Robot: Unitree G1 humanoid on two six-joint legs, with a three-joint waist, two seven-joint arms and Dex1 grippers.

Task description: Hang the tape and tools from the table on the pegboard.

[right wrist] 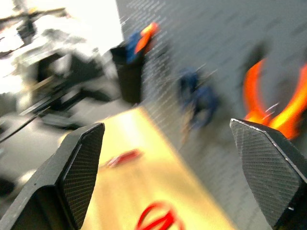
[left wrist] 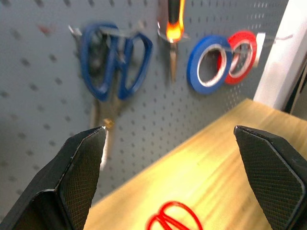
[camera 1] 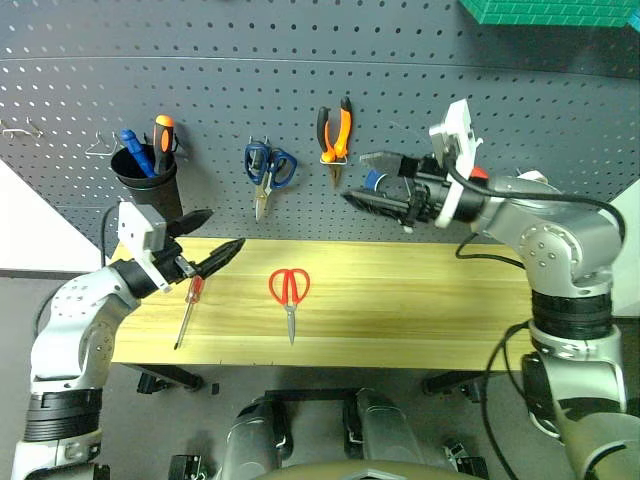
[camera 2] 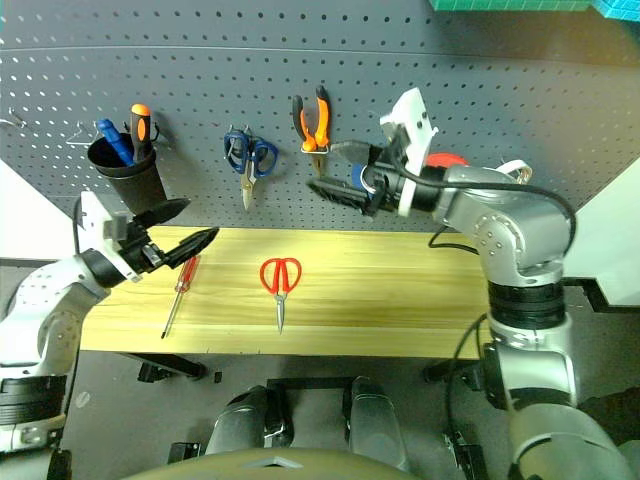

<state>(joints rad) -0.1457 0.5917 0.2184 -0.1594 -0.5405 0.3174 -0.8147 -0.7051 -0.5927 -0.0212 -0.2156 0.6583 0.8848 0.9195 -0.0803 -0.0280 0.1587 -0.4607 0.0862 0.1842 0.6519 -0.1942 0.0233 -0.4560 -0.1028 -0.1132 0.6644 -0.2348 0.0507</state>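
On the robot's left, the left gripper hovers well above the left end of the table with its two black fingers spread wide and nothing between them, and below it the slim red-handled screwdriver lies flat on the wood, handle toward the pegboard. The red-handled scissors look like the next piece for this arm: a good pick would bring the fingers down astride the red handles, not the blades, close firmly, and lift clear before turning toward the wall. A little to the right, well apart from the screwdriver, the red-handled scissors lie flat with the blades pointing to the near edge, still waiting to be hung. Up on the wall, a black cup holding a blue and an orange-black screwdriver hangs above the left gripper and crowds the path up; empty hooks sit further left. The blue scissors hang mid-board, and beside them the pliers already hang by their orange-and-black handles. The right gripper sits near the pliers, level with the board, fingers wide apart and empty, partly in front of a blue tape roll with a red roll next to it. Something white hangs just past the red roll, but I cannot tell whether it is the small cream tape.
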